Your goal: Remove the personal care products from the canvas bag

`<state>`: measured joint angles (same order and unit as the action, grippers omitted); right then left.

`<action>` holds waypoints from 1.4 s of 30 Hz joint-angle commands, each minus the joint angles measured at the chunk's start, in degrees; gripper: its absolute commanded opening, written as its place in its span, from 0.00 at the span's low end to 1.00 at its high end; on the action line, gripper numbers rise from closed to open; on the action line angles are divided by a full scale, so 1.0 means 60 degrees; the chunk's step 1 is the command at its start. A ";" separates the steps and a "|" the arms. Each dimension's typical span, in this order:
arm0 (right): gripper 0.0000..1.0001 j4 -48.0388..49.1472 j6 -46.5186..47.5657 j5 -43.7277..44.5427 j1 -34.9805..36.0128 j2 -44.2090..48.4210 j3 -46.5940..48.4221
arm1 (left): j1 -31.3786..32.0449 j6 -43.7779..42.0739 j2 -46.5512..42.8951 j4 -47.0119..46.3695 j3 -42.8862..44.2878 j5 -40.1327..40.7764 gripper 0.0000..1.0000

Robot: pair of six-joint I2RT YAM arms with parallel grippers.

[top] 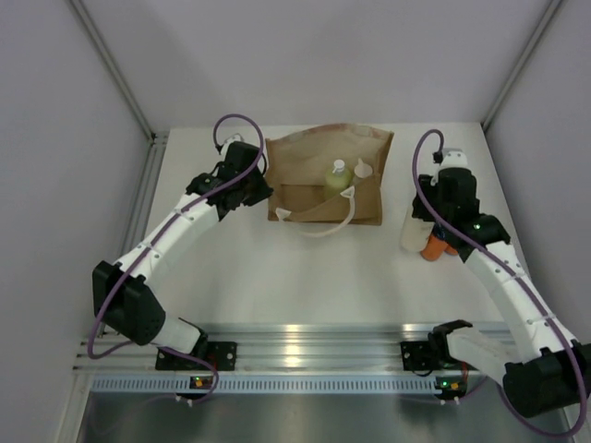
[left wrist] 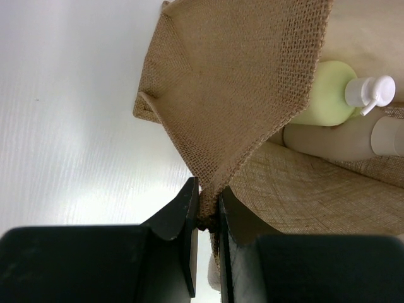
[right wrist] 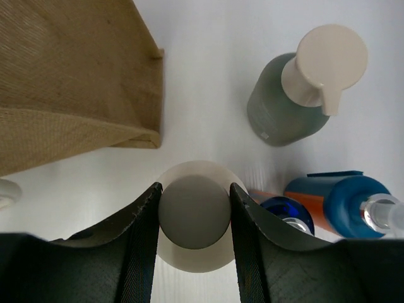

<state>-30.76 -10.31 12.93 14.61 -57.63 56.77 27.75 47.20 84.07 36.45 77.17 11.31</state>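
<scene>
Left fingers (left wrist: pixel 183 221): nearest the lens, bottom centre of the left wrist view. They are pressed together on a corner of the bag's woven rim, probably to hold the mouth open and stop the bag sliding.
Bench (top: pixel 305 277): white and flat, and it carries everything.
Canvas bag (top: pixel 305 152): upper centre of the top view, slumped open with its mouth toward the arms.
Right fingers (right wrist: pixel 142 240): pinching the round cap of the cream bottle (right wrist: pixel 192 211) from both sides, lower centre of the right wrist view.
Cream bottle, place: outside the bag, right of it in the top view and seemingly upright on the bench. I judge it is being set down with the others, not yet released.
Grey-green bottle (right wrist: pixel 284 110): upper right of the right wrist view, standing on the bench well apart from the bag.
Yellow-green bottle (left wrist: pixel 325 95): inside the bag, upper right of the left wrist view.
Tan bottle (left wrist: pixel 328 142): inside too, touching the yellow-green one — these two are left to take out.
Orange bottles (right wrist: pixel 334 202): lower right of the right wrist view, just beside the held bottle — grouped clear of the bag's mouth.
</scene>
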 commanded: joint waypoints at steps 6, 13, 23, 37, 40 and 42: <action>0.00 0.3046 -0.0011 -0.0748 -0.0370 -0.1147 -0.0439 | -0.0084 -0.0367 0.0314 0.0796 0.0103 -0.0230 0.00; 0.00 0.3267 0.0091 -0.0690 -0.0487 -0.1908 -0.0395 | -0.0113 -0.0367 0.0387 0.0796 0.0103 -0.0303 0.00; 0.46 0.3384 -0.0289 -0.0485 -0.0604 -0.2131 -0.0410 | -0.0244 -0.0455 0.0329 0.0796 0.0162 -0.0332 0.00; 0.58 0.2229 -0.0494 -0.1875 -0.0051 -0.1586 0.1593 | -0.0230 -0.0484 0.0622 0.0796 0.0293 -0.0816 0.00; 0.56 0.1921 -0.0552 -0.1819 0.0914 -0.2084 0.2443 | -0.0230 -0.0352 0.0753 0.0796 0.0323 -0.0845 0.00; 0.55 0.1788 -0.0655 -0.1614 0.1400 -0.2508 0.2884 | -0.0245 -0.0162 0.0826 0.0796 0.0352 -0.0860 0.00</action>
<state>-17.89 -12.84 4.58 18.20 -69.93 68.73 26.65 45.93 86.26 36.49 79.09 6.20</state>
